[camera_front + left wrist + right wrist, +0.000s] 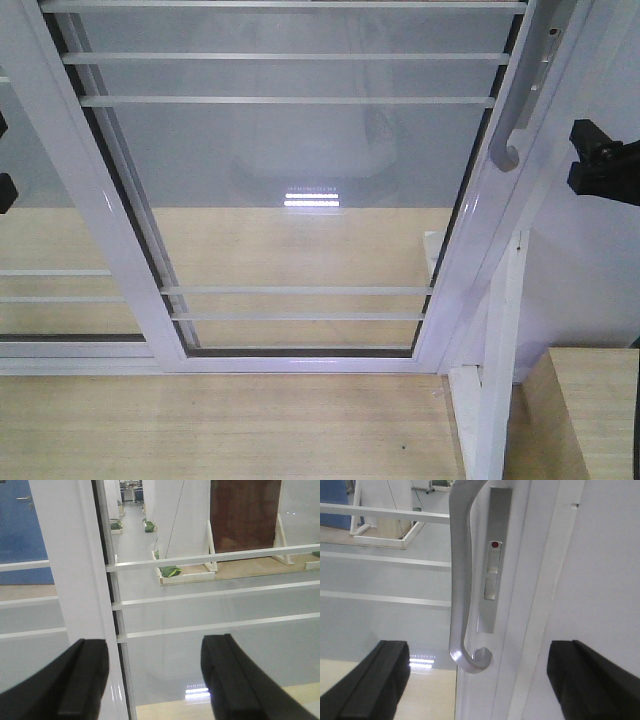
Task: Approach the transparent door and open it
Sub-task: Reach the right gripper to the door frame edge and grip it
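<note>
The transparent door's (300, 180) upright curved grey handle (460, 580) lies straight ahead of the nearer right gripper's (487, 677) wide-parted fingers.

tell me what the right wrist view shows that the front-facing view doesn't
Only right wrist: the red dot on the latch plate beside the curved grey handle, and that the right hand is open, a finger showing each side of the handle's hooked end. Only front-facing: the bottom rail of the transparent door, the handle-less panel at left. Both: the wood floor, the handle and the door's white bars.
</note>
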